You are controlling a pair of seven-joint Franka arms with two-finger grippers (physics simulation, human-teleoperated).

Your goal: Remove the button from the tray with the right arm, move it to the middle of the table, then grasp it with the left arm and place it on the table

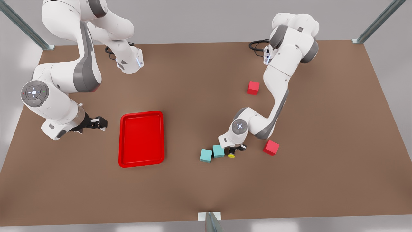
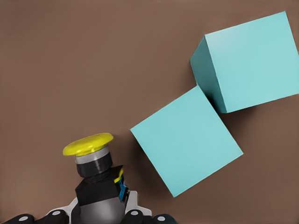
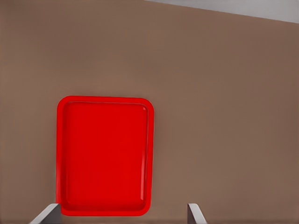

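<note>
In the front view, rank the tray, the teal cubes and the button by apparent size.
1. tray, by far the largest.
2. The two teal cubes, alike, so tied.
3. button, smallest, held at the left end effector.

Red tray [image 3: 103,156] — on brown table [image 3: 224,116]

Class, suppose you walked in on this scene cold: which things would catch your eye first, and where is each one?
First, the flat bright red rectangular tray on the brown table, toward the front view's left, with the right hand open beside it. Next, toward the front view's right, the left hand shut on the tiny yellow-capped push-button, right beside two teal cubes that touch at a corner.
</note>
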